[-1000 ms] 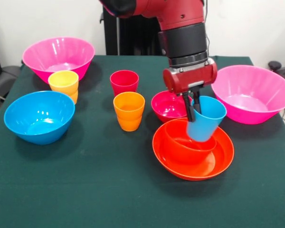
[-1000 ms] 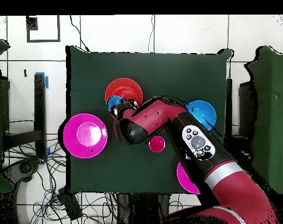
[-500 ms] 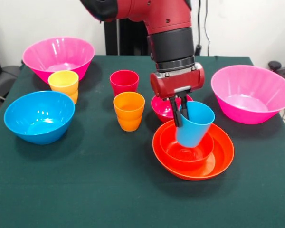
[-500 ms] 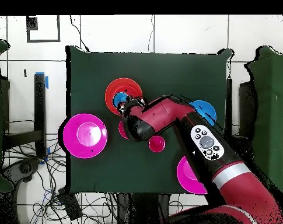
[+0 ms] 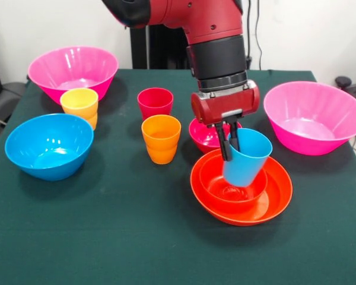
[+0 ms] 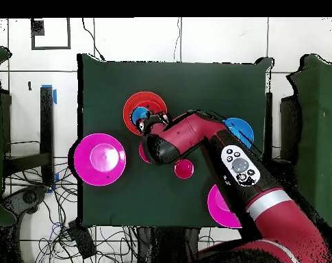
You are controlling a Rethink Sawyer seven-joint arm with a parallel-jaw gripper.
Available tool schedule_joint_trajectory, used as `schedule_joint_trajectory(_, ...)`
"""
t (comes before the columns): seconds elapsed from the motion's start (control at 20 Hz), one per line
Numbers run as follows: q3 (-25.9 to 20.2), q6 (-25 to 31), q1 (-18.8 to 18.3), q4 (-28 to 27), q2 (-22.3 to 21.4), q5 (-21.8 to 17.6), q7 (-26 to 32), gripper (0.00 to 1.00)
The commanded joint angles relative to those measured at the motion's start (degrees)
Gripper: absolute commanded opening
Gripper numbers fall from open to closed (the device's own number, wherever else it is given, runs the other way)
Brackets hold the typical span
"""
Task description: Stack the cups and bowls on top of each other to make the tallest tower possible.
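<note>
The gripper is pinching the rim of a tilted blue cup, one finger inside and one outside. The cup is hanging below the fingers, its base dipping into a small orange bowl that is sitting inside a wide orange bowl. A crimson bowl is lying just behind the fingers.
</note>
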State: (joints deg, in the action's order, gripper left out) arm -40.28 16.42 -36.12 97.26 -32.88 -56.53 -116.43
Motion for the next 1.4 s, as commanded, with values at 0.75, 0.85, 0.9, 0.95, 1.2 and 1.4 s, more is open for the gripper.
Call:
schedule_joint_trajectory(0.75,-1.22,2.22,-0.05,-2.26,0.72,-1.55,8.2,1.0)
schedule_joint_trajectory(0.85,-1.32,2.66,-0.17,-2.18,0.8,-1.33,8.53,1.0)
schedule_joint_trajectory(0.9,-1.63,3.13,-0.48,-2.09,0.76,-0.94,8.98,1.0)
schedule_joint_trajectory(0.95,-2.42,4.78,-1.08,-1.07,-0.3,0.43,10.14,1.0)
schedule_joint_trajectory(1.2,-10.86,13.87,-7.41,5.76,-10.12,12.48,15.97,1.0)
schedule_joint_trajectory(1.4,-13.77,17.53,-9.74,5.98,-11.25,15.17,19.31,1.0)
